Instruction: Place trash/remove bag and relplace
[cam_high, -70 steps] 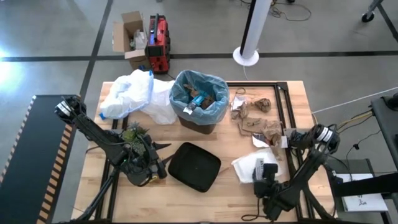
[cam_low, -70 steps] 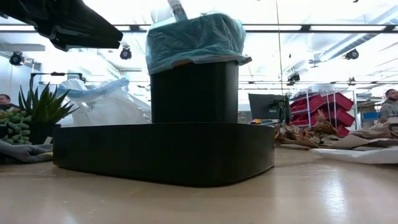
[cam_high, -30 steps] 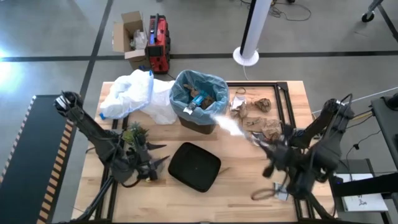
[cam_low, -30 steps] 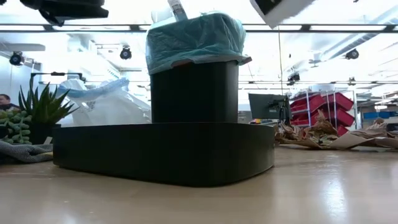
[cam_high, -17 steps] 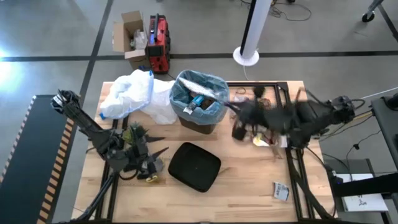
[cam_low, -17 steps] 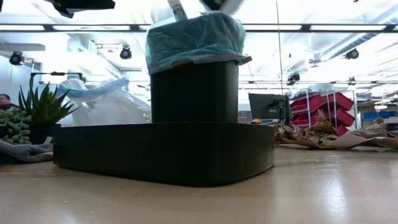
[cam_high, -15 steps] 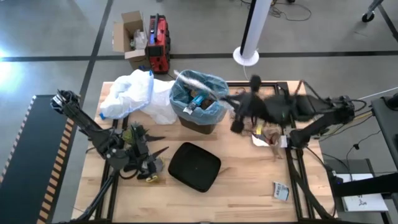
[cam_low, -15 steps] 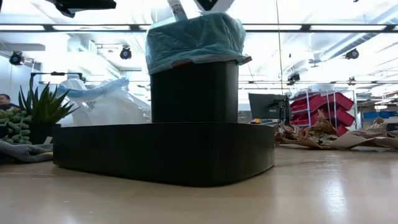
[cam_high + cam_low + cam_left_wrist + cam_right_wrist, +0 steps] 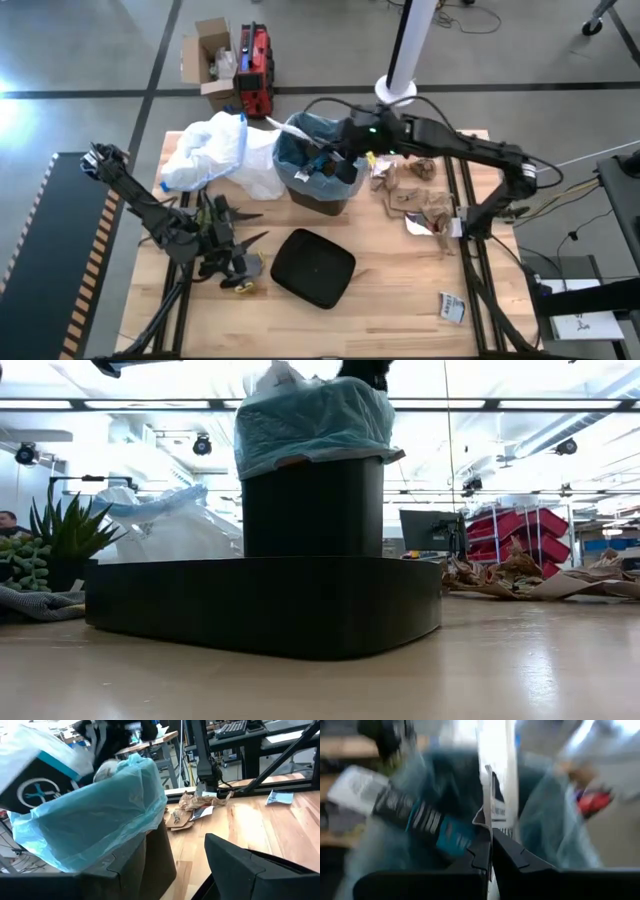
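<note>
A: From above, one blue bag (image 9: 352,135) is lining one bin; right gripper (image 9: 322,158) is hanging over it, left gripper (image 9: 243,228) spreading apart at eight o'clock.

B: Right wrist alone is showing fingers (image 9: 480,851) pinching a white wrapper (image 9: 496,780).

Right arm stretches far across, its claw (image 9: 335,160) pinched closed; left claw (image 9: 232,243) waits high, fingers spread.

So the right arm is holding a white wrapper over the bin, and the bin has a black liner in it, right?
Not quite: the liner in the bin is light blue, as the high view shows. The rest holds: the right gripper is shut on a white wrapper over the bin.
</note>
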